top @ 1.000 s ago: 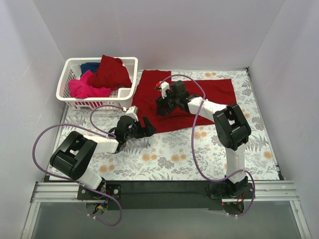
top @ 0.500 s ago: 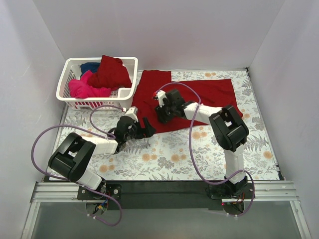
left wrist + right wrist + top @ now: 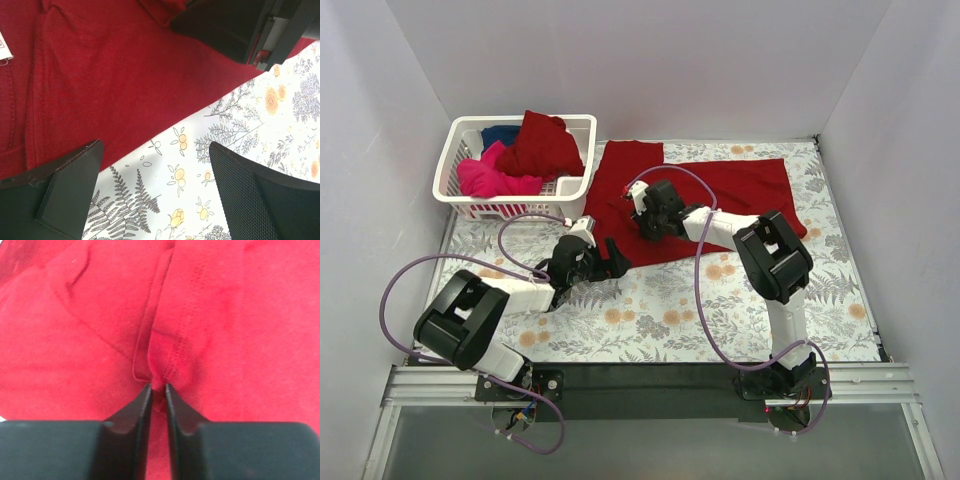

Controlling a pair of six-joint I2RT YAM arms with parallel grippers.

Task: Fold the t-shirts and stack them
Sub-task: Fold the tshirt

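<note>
So the dark red t-shirt (image 3: 740, 185) is lying spread out on the flowery surface (image 3: 670, 310), and the right pincer (image 3: 157, 387) is sitting on its left part, nipping a little raised ridge of cloth along a seam, with the jaws nearly together and the fabric bunching up between the tips. The left pincer (image 3: 156, 150) is hanging wide open right over the shirt's near hem, half over cloth and half over the print, gripping nothing. Compared with a second ago, the right pincer is reaching a bit lower and its jaws are a lot tighter; the left one is basically sitting where it was. Off to the back left, the white basket (image 3: 455, 175) is holding a second dark red shirt (image 3: 540, 140), a hot pink shirt (image 3: 485, 175) and a dark blue shirt (image 3: 500, 132). The right arm is covering part of the spread shirt from above.
</note>
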